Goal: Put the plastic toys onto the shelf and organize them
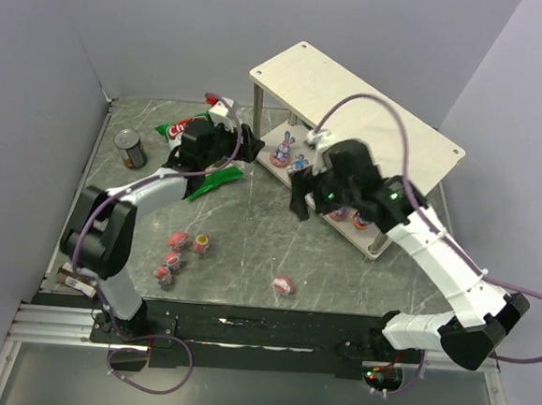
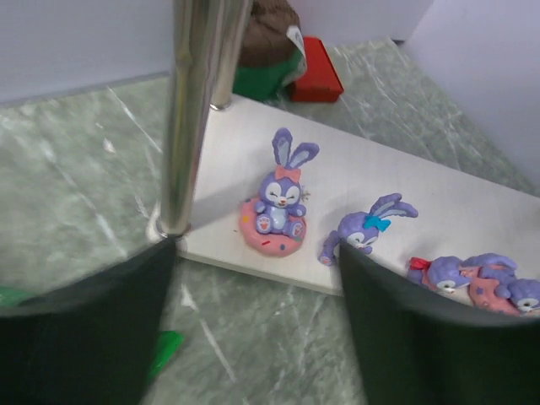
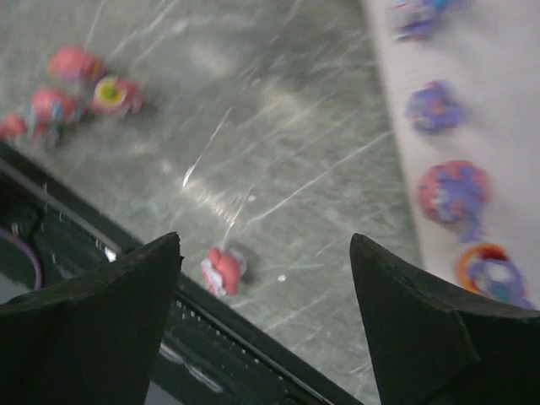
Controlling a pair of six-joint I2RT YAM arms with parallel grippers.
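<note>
The shelf (image 1: pixel 354 106) stands at the back right. Its lower board (image 2: pixel 439 202) carries purple bunny toys: one upright on a pink base (image 2: pixel 278 207), one lying down (image 2: pixel 367 228), more at the right (image 2: pixel 472 278). Several pink-red toys lie on the table at the front left (image 1: pixel 177 240), and one lies alone (image 1: pixel 284 284). My left gripper (image 1: pixel 240 146) is open and empty in front of the shelf's left post (image 2: pixel 190 118). My right gripper (image 1: pixel 302 194) is open and empty, above the table beside the lower board; the lone red toy (image 3: pixel 223 270) shows between its fingers.
A green chip bag (image 1: pixel 199 164) lies under the left arm and a dark can (image 1: pixel 131 147) stands at the far left. A red block (image 2: pixel 316 80) and a brown-green object sit behind the shelf. Walls close the table on three sides.
</note>
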